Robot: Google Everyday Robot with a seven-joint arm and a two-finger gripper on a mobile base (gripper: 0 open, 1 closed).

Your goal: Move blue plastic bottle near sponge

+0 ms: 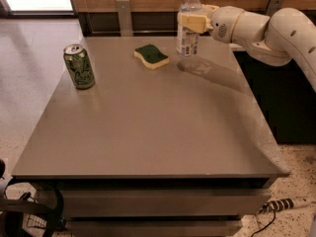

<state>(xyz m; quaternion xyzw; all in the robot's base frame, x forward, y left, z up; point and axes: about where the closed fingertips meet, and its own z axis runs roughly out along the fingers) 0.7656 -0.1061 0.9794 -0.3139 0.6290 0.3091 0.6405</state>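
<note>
The blue plastic bottle is upright, clear and bluish with a white cap, at the far side of the grey table. My gripper reaches in from the right and is shut on the bottle's middle. The bottle's base is at or just above the tabletop. The sponge, dark green over pale yellow, lies flat just left of the bottle, a short gap apart.
A green drink can stands upright near the table's left edge. A wooden wall with metal brackets runs behind the table. A dark cabinet stands to the right. A power strip lies on the floor at lower right.
</note>
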